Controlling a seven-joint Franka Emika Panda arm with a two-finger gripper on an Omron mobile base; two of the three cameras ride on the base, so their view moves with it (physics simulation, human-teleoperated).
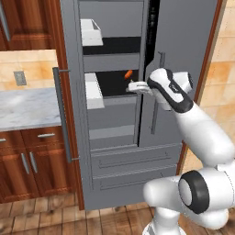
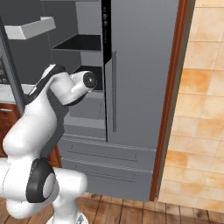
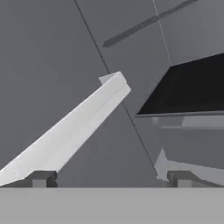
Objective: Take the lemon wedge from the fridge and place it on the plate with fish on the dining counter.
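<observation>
Grey fridge (image 1: 179,41) door was open, your fingers (image 3: 40,178) were apart and empty near the shelf's front edge, so lemon grab and plating were left.

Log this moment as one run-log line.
phase: reaching into fridge | left door: open | pincer: open, empty | orange item: on shelf

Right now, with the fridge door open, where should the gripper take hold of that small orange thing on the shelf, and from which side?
Across the narrow middle of the small orange item, probably, jaws spanning its short width, since it is elongated. Come level through the open front of the fridge: the shelf above leaves little room overhead.
</observation>
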